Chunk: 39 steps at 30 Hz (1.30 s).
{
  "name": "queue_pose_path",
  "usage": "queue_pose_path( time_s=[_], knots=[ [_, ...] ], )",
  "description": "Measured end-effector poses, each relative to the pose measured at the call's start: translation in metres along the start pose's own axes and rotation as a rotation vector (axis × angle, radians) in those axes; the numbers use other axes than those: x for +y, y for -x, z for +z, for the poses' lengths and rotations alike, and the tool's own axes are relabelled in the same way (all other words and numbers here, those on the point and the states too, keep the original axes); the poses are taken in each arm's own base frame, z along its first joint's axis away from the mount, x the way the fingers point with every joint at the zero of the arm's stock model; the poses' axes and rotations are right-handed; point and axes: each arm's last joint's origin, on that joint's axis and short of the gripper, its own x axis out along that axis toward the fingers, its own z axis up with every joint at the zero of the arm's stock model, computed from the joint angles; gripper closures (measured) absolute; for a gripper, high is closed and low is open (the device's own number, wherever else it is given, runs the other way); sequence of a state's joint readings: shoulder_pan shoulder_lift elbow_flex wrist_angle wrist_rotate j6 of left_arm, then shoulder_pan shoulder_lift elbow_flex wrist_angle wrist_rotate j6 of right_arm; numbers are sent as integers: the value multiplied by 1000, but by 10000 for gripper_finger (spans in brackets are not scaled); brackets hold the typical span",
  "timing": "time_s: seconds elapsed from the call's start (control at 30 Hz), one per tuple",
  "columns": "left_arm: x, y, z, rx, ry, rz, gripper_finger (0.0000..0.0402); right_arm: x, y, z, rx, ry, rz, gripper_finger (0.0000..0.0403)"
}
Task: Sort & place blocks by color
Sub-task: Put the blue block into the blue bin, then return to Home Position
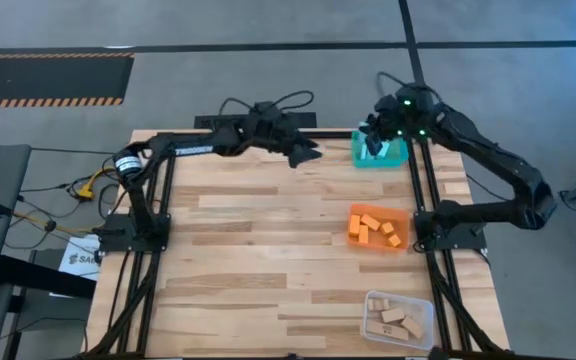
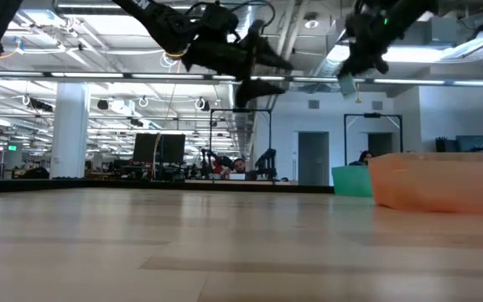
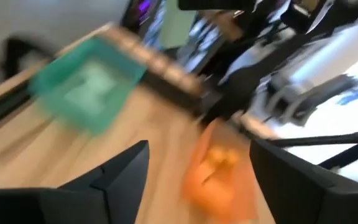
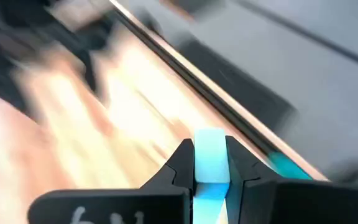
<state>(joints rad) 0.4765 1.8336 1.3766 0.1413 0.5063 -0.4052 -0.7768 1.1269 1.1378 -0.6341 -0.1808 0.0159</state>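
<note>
My right gripper [image 1: 375,137] hangs over the teal bin [image 1: 396,155] at the table's far right, shut on a light blue block [image 4: 209,163]; the low view shows that block [image 2: 347,84] high in the air. My left gripper [image 1: 308,153] is open and empty, raised near the far edge, just left of the teal bin [image 3: 86,90]. Several orange blocks [image 1: 373,228] lie in the orange bin [image 1: 400,214]. Tan wooden blocks [image 1: 398,318] lie in the clear bin [image 1: 424,310] at the near right. My right gripper pinches the light blue block [image 4: 209,155] between its two fingers, one on each opposite side face. The block's end sticks out past the fingertips. It is lifted clear, high above the table.
The three bins stand in a row along the table's right side. Bare wood fills the table's middle and left [image 1: 248,250]. Cables [image 1: 68,190] and a screen lie off the left edge. The room behind the table shows in the low view.
</note>
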Motion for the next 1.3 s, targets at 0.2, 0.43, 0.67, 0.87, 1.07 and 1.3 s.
queue_pose_path(
  time_s=[0.2, 0.43, 0.67, 0.87, 1.07, 1.3],
  knots=[
    [9, 42, 6, 117, 10, 219, 131, -48, -58, -21, 286, -47, -153, 357],
    [-1, 65, 16, 111, -73, 296, 148, -91, -102, -57, 608, -105, -450, 357],
    [-2, 67, 15, 131, -99, 300, 153, -108, -112, -75, 749, -152, -645, 348],
    [-1, 67, 15, 134, -118, 299, 153, -115, -111, -77, 755, -186, -663, 308],
    [-1, 67, 14, 142, -123, 301, 153, -115, -111, -78, 758, -207, -668, 240],
    [6, 74, 14, 165, -95, 329, 153, -111, -103, -77, 767, -227, -646, 169]
  ],
)
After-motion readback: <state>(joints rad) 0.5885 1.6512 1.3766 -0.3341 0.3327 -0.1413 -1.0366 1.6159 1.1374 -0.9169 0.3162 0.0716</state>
